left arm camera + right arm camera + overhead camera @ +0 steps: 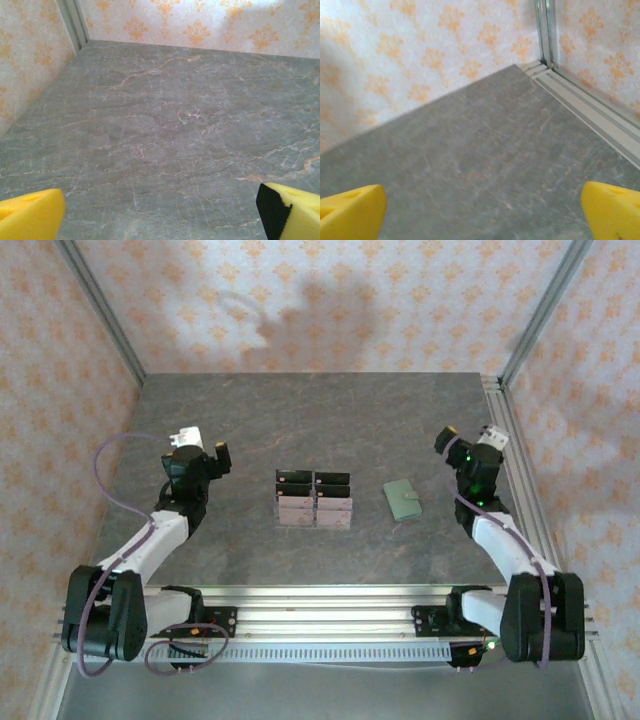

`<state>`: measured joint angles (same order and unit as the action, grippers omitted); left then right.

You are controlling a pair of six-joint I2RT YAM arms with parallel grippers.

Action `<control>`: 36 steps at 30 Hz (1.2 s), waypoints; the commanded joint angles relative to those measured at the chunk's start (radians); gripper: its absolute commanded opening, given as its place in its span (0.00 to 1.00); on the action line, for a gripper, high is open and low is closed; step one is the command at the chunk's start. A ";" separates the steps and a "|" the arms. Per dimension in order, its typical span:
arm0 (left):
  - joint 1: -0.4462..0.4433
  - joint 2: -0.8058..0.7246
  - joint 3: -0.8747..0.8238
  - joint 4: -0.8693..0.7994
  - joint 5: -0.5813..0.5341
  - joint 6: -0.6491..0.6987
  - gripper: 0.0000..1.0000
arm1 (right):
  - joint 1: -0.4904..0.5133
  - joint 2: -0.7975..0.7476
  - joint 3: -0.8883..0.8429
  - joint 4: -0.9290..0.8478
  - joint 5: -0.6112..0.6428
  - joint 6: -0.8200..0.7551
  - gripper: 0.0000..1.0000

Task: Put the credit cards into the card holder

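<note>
Green wallet (402, 500): lies flat on table (300, 410), right of centre, roughly midway between near and far edges. Just left of it, not touching: clear stand (314, 499), two columns of cards, black ones behind pale pink ones, at table centre. Cards (296, 510): some black, some pale pinkish, apparently upright inside the stand's cells; too small to count. Left gripper (160, 215): hovers over bare left side of table, well apart from stand, jaws spread wide, nothing between yellow fingers (30, 217). Right gripper (481, 212): hovers near right edge, faces far right corner, jaws spread equally wide, empty.
</note>
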<state>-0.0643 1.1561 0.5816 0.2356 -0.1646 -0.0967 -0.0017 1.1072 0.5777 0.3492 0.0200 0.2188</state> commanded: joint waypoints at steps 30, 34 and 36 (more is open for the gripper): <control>-0.234 -0.075 0.075 -0.451 0.373 -0.507 1.00 | 0.591 0.171 0.238 -0.668 -0.387 0.407 0.75; -0.267 -0.039 0.060 -0.374 0.400 -0.526 1.00 | 0.648 0.254 0.275 -0.636 -0.362 0.425 0.75; -0.276 -0.011 0.058 -0.337 0.409 -0.535 1.00 | 0.654 0.284 0.285 -0.624 -0.353 0.433 0.75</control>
<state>-0.3290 1.1213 0.6472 -0.2066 0.2070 -0.6029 0.6437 1.3712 0.8169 -0.3241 -0.3855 0.6155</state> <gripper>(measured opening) 0.998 0.748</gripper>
